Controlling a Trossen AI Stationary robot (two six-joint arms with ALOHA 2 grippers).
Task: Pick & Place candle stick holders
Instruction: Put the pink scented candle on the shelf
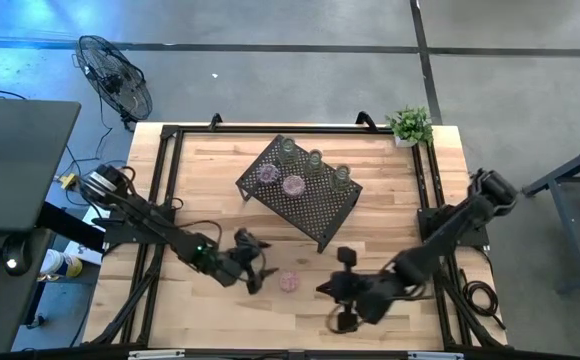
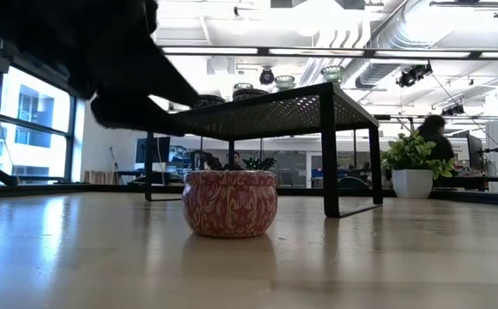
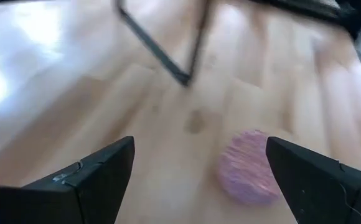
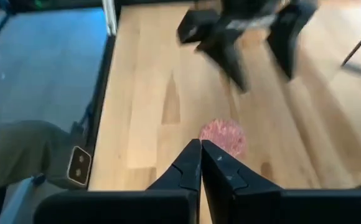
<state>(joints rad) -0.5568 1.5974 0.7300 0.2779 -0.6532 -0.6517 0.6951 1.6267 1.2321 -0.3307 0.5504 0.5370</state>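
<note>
Five candle stick holders (image 1: 305, 170) sit on the black rack (image 1: 315, 205); one pink holder (image 1: 289, 282) remains on the desk (image 1: 390, 240), between wide-open left end effector (image 1: 253, 272) and closed, empty right end effector (image 1: 330, 290)

Left arm reaches in from the table's left edge toward the front middle, wrist low over the wood, left gripper (image 1: 253, 262) with fingers (image 3: 99, 171) spread wide apart, nothing between them. Right arm comes in from the right edge, bent toward the front centre, right gripper (image 1: 332, 290) with fingers (image 4: 190, 163) pressed together, tips touching, nothing held.
</note>
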